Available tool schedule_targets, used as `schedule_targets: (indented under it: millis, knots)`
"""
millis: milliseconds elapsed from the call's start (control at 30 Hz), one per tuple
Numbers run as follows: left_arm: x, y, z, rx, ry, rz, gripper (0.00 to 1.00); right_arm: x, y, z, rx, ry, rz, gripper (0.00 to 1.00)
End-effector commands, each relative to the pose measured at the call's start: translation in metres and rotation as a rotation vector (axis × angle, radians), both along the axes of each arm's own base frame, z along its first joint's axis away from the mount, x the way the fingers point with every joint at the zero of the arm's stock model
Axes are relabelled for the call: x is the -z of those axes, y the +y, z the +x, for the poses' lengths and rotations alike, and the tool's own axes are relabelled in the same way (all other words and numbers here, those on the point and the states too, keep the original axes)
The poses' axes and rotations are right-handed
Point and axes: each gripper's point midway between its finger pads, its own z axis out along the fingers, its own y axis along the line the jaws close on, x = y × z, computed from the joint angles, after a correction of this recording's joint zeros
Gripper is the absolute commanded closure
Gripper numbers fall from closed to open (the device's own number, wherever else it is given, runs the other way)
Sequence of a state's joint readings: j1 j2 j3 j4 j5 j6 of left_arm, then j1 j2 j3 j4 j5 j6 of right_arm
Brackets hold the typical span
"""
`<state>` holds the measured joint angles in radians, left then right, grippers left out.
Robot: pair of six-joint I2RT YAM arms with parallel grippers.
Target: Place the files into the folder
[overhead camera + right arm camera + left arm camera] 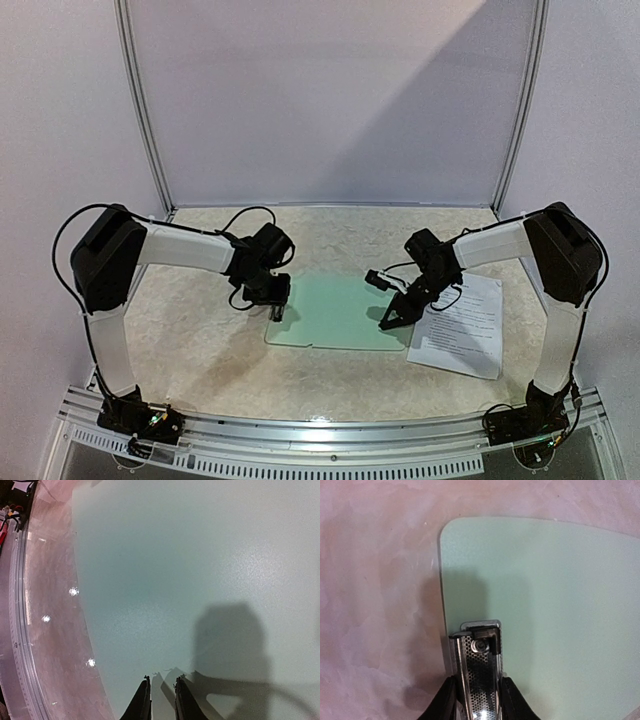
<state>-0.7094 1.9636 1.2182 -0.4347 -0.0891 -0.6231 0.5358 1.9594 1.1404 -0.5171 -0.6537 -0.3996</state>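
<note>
The left gripper (478, 681) has its two black fingers closed on the clip (480, 645), one on each side. The clip is shiny metal with tiny holes and a black tip. It sits at the left edge of the folder (545, 605). The right gripper (161, 682) has its fingers almost together with a thin gap, and nothing is in it. Its tips are low over the right part of the folder. I cannot tell if they touch it.

The folder lies flat in the middle of the speckled table (200, 345). It is a pale green board with round corners and a fine grainy top. I think it is stiff and light, and it may slide when pushed.

The files (462, 325) lie just right of the folder. They are thin white sheets with black print. I think they are floppy and hard to lift when flat, so a loose edge or corner is the best place to take hold.
</note>
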Motion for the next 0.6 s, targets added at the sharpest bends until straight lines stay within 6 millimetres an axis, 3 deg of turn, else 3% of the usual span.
schedule_targets:
  millis: [0,367,567]
  knots:
    - [0.049,0.013,-0.042,0.035,0.175,0.05,1.0,0.009,-0.013,-0.005,0.002,0.016,-0.082,0.82]
    - [0.046,0.004,-0.044,0.021,0.181,-0.039,1.0,-0.074,-0.012,0.011,0.015,-0.111,0.051,0.8]
    - [0.047,0.005,-0.044,0.016,0.18,-0.044,1.0,-0.086,-0.013,0.006,0.02,-0.108,0.075,0.79]
